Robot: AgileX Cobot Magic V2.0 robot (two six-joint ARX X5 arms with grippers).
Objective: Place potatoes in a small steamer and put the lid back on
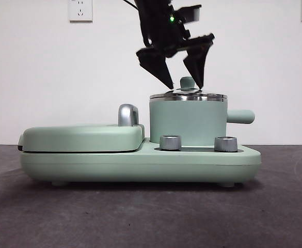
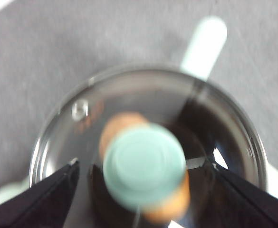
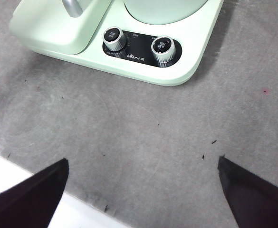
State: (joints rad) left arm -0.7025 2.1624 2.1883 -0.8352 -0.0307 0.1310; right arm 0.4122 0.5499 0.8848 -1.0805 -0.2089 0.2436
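Note:
The mint-green steamer pot (image 1: 188,121) stands on the appliance base with its stubby side handle (image 1: 241,116) pointing right. The lid (image 1: 188,96) lies on the pot's steel rim, its green knob (image 1: 187,81) up. In the left wrist view the lid (image 2: 143,95) is see-through, and the orange-brown potato (image 2: 122,124) shows inside the pot under the knob (image 2: 144,164). My left gripper (image 1: 185,86) hangs just above the lid, open, one jaw on each side of the knob without touching it; it shows in its own view too (image 2: 142,164). My right gripper (image 3: 142,161) is open and empty over the table in front of the appliance.
The wide mint-green griddle cover (image 1: 81,137) with a chrome handle (image 1: 128,114) lies left of the pot on the same base (image 1: 140,163). Two steel dials (image 1: 170,142) (image 1: 225,143) stand on the base's front, and they also show in the right wrist view (image 3: 114,39) (image 3: 163,49). Dark grey table all around.

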